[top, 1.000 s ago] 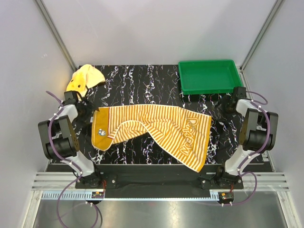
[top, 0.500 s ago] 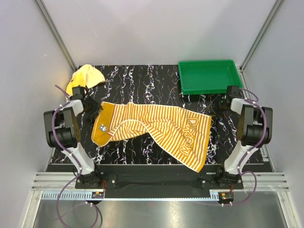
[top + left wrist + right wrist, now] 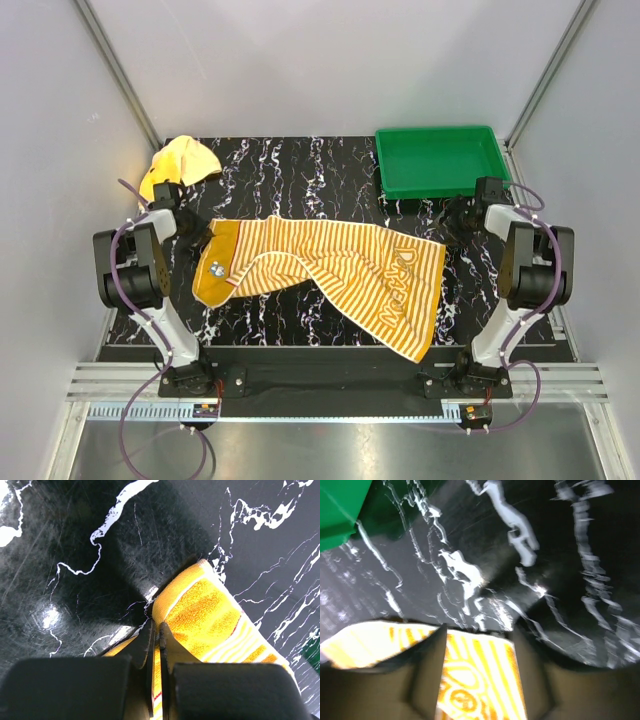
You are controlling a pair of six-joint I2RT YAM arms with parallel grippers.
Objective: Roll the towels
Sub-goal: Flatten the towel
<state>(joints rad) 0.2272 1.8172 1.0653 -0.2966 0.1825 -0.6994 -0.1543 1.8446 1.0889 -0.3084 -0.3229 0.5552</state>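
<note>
The long orange-and-cream striped towel (image 3: 330, 270) lies flat across the middle of the black marble table, lettered end at the right. My left gripper (image 3: 196, 238) is shut on the edge of its plain orange end (image 3: 210, 605), and the cloth is pinched thin between the jaws (image 3: 156, 630). My right gripper (image 3: 455, 222) is open at the lettered far-right corner. That striped corner (image 3: 480, 670) lies between the spread fingers (image 3: 432, 655), which do not press on it. The small yellow towel (image 3: 180, 165) sits crumpled at the back left.
A green plastic tray (image 3: 440, 160) stands at the back right, just behind my right gripper; its corner (image 3: 337, 515) shows in the right wrist view. White walls and metal frame posts close in the table on three sides.
My left gripper moved in to the towel's orange end and shut on its edge. My right gripper slid left to the lettered corner, its jaws narrowing, then spreading again.
</note>
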